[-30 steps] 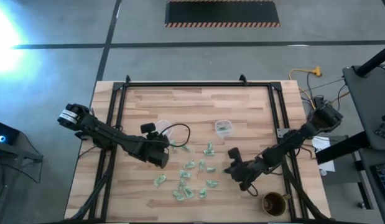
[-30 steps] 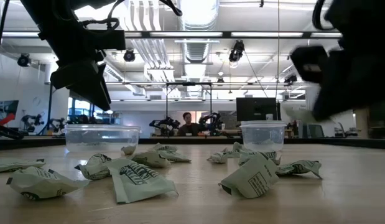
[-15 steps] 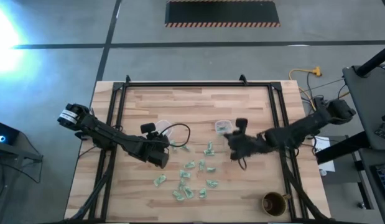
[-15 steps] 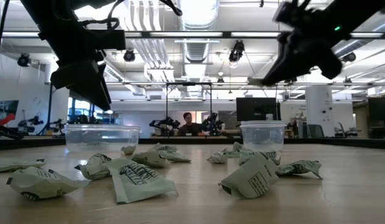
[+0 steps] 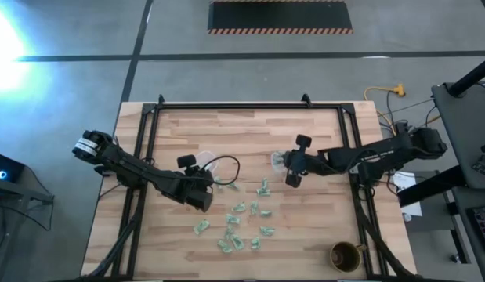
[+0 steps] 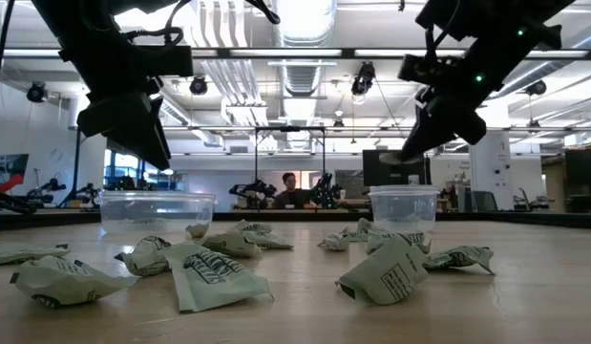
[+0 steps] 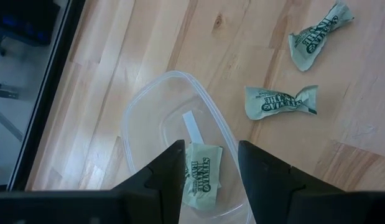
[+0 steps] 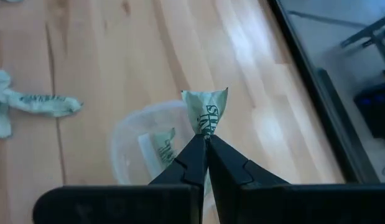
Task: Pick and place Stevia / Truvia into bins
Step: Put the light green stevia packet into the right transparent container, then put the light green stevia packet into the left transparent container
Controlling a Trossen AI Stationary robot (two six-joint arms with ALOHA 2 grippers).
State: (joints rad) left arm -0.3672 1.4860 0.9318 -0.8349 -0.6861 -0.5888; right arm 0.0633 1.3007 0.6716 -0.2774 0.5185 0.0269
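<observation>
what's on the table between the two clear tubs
In the high view, bare wood, apart from two loose packets near the left tub; none reach the right tub. The rest lie nearer the front edge.

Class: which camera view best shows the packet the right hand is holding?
The right wrist view: the packet stands pinched in the shut right hand above a bin. Low view shows only a sliver; high view hides it.

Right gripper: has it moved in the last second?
Yes. In the high view the right gripper, its jaws shut on a Stevia packet, went from near the brown cup up the table to the smaller bin.
</observation>
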